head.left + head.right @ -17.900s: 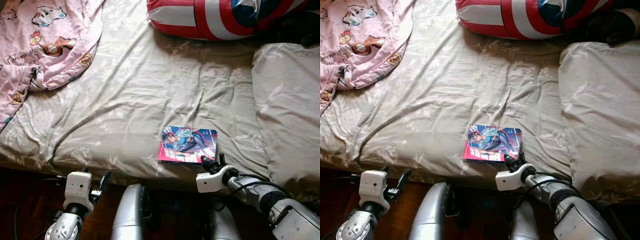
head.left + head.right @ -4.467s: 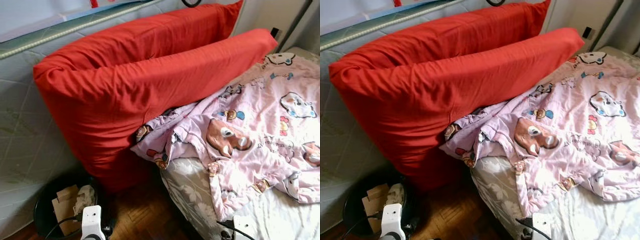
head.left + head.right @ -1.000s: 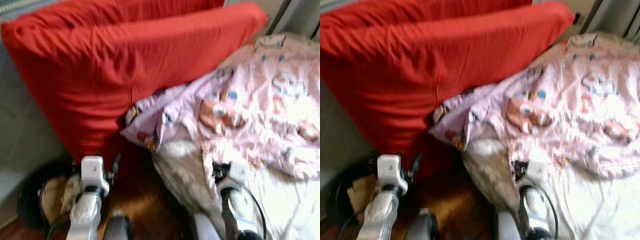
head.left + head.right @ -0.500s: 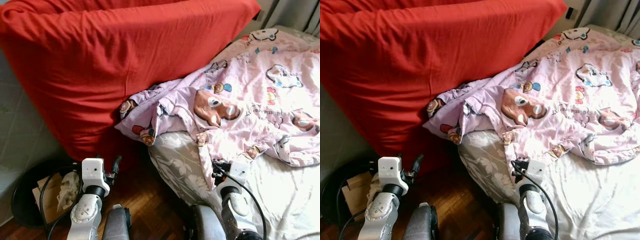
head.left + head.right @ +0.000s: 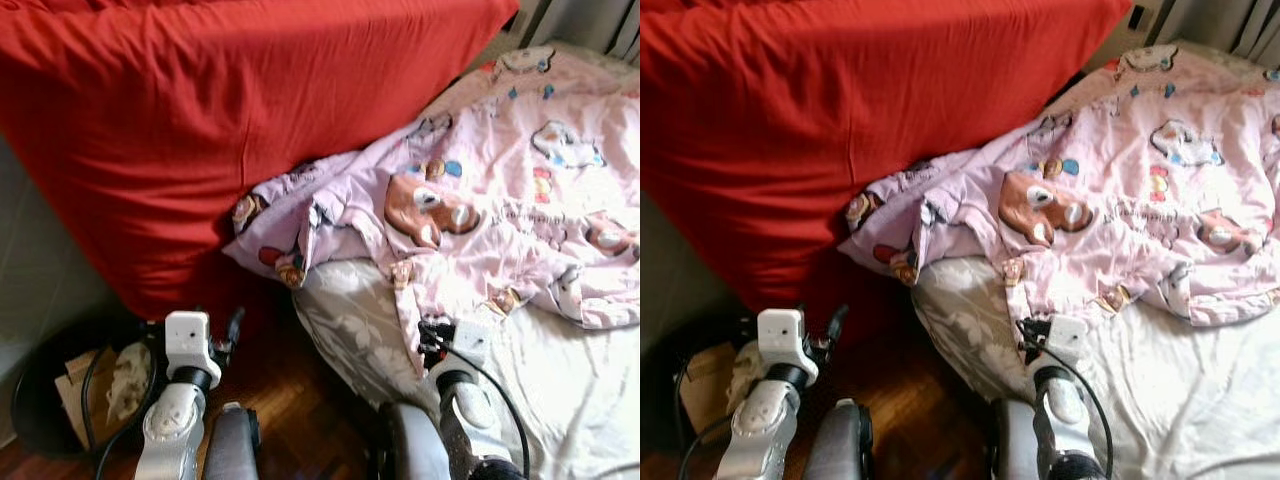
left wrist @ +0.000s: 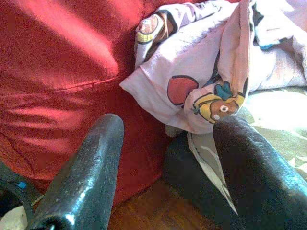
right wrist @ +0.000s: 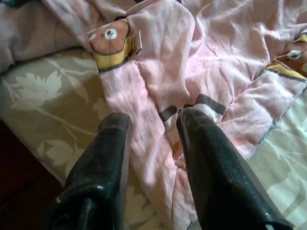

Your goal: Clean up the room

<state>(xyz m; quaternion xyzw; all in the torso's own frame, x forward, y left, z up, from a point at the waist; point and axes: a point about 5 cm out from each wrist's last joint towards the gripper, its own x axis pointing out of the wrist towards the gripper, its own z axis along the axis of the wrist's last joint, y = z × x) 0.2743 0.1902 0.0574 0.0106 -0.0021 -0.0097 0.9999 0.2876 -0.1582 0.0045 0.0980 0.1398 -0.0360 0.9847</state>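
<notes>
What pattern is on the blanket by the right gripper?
Pink blanket with cartoon animal prints, clearest in the right eye view.

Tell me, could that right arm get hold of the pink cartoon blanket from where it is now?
Probably yes. The right end effector is open, right at the pink blanket's hem on the bed, with nothing between.

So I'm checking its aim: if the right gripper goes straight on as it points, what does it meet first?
Most likely the pink blanket: the right gripper points at a fold lying on the sheet, fingers open. Depth is unclear.
</notes>
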